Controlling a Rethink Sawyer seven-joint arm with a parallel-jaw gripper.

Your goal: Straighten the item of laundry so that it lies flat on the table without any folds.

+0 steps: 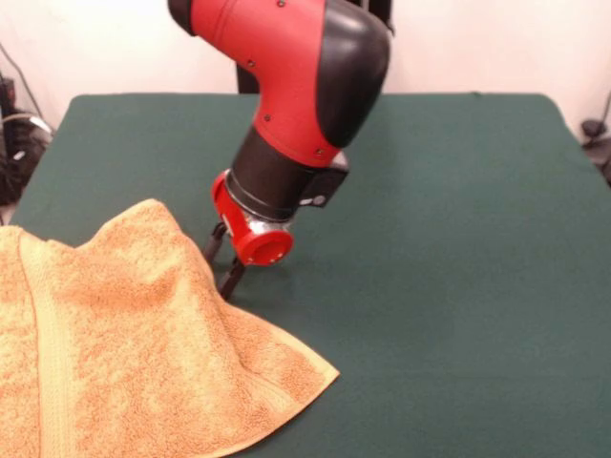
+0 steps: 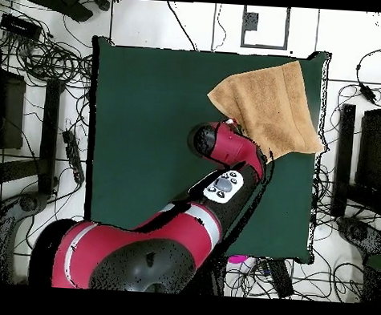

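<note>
The orange-tan towel (image 1: 124, 334) lies at the table's near left in the front view, running off the picture's left and bottom edges. Its edge beside the gripper is lifted into a tented ridge, and a woven band runs down its left part. My gripper (image 1: 222, 262) points down at that raised edge and is wide open. In the overhead view the towel (image 2: 269, 104) sits at the green table's (image 2: 147, 129) upper right corner. It reaches past the table's right edge, and my wrist (image 2: 242, 151) covers the towel's lower edge and hides the gripper.
The red and black arm (image 2: 164, 243) reaches across the table from the base. The green table (image 1: 458, 239) stretches to the right of the towel. Cables and equipment (image 2: 38, 66) lie on the floor around the table.
</note>
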